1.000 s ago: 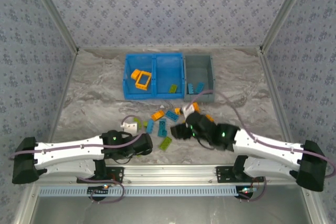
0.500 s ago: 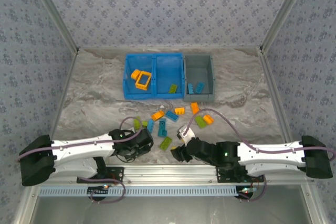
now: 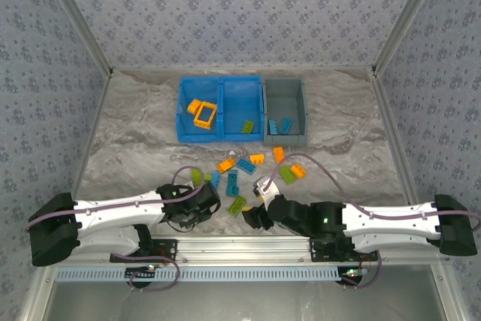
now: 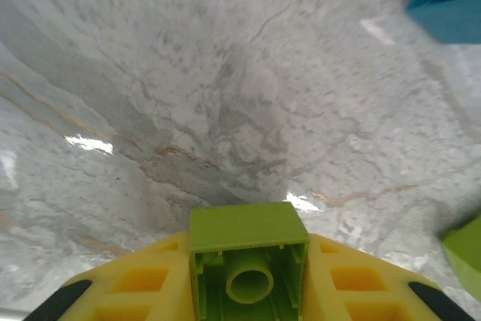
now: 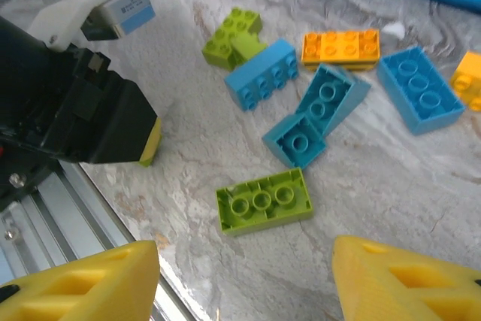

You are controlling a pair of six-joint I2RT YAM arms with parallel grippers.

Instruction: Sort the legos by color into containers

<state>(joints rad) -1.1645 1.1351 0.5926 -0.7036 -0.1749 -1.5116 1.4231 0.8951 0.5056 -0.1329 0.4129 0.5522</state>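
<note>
The left fingers point(image 4: 143, 295) are closed on a lime brick point(image 4: 248, 242) and hold it by its sides, low above the tabletop point(image 4: 225, 95) near the front edge. The right fingers point(image 5: 83, 283) stand wide apart and hold nothing. Just ahead of them lies a flat lime piece point(image 5: 263, 201), and further on some light blue bricks point(image 5: 316, 114).

From above, the blue bin point(image 3: 203, 137) has orange pieces in its left compartment and one lime piece in its right one, and the grey bin point(image 3: 285, 99) holds blue ones. Many legos lie loose between the bins and the arms.

The main danger, I think, is that the two arms are very near each other. The black body of the left wrist is just beside the flat lime piece, so if the right arm goes down while the left one lifts, they may knock together. How deep the held brick sits I cannot tell well; perhaps it slips on the way to the bin.
</note>
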